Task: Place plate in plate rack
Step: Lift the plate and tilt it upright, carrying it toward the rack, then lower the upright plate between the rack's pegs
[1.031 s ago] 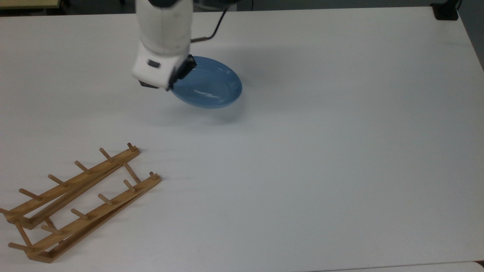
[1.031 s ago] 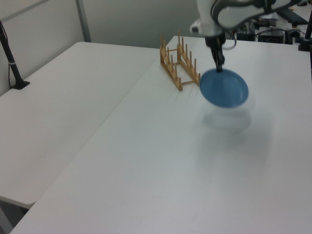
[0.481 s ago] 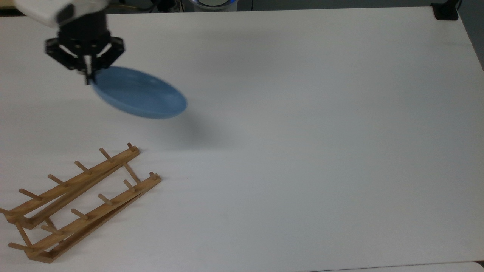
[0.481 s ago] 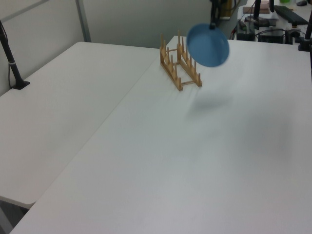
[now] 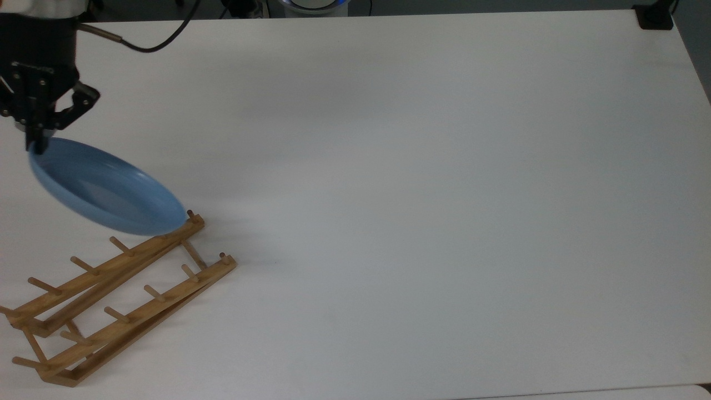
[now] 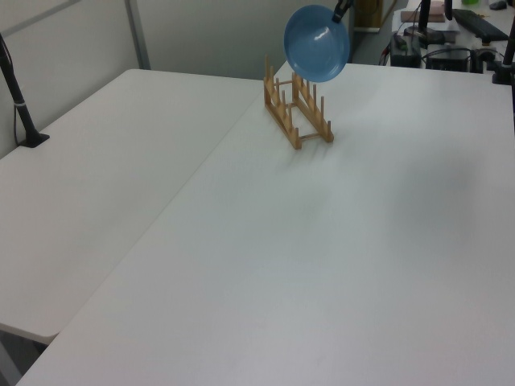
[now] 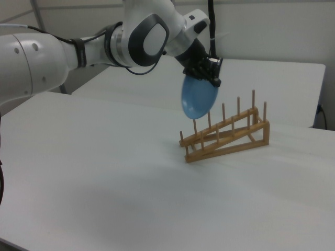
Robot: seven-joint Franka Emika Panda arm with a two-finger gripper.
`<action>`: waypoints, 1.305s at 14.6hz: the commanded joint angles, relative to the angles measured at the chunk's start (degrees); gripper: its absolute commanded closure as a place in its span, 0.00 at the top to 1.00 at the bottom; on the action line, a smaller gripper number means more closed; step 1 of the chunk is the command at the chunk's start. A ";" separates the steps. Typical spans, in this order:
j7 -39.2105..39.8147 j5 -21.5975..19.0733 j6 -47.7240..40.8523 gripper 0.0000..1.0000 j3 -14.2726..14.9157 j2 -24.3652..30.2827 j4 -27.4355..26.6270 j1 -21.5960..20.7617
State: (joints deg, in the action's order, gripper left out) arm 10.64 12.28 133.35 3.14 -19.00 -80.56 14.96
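The light-blue plate (image 5: 105, 194) hangs on edge in the air, pinched at its upper rim by my gripper (image 5: 38, 143), which is shut on it. In the top view the plate's low edge overlaps the far end of the wooden plate rack (image 5: 133, 254) at the top view's lower left. The right view has the plate (image 7: 199, 98) hanging from the gripper (image 7: 211, 78) just above the low end of the rack (image 7: 225, 137), clear of the pegs. Seen in the left view, the plate (image 6: 316, 43) is over the rack (image 6: 282, 121), held by the gripper (image 6: 342, 10).
The white table (image 5: 389, 194) is bare to the top view's right of the rack. A black clamp (image 5: 655, 16) sits at its far right corner. My cable (image 5: 144, 44) loops behind the gripper. A second table with a black post (image 6: 20, 104) adjoins on the left view's left.
The gripper has carried the plate from the table's middle toward the top view's left and down to the rack, lifting it and tipping it more upright. The rack has not moved.
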 commanded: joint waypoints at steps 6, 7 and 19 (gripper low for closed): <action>-31.88 19.61 6.30 0.00 0.73 -1.83 -1.26 -0.73; -32.78 20.93 6.92 0.00 0.73 -2.10 -1.26 -0.73; -36.56 29.72 14.30 0.00 0.73 -7.55 -0.91 -1.17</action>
State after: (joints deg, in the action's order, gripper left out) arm -22.91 38.00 144.76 3.31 -26.08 -81.18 14.45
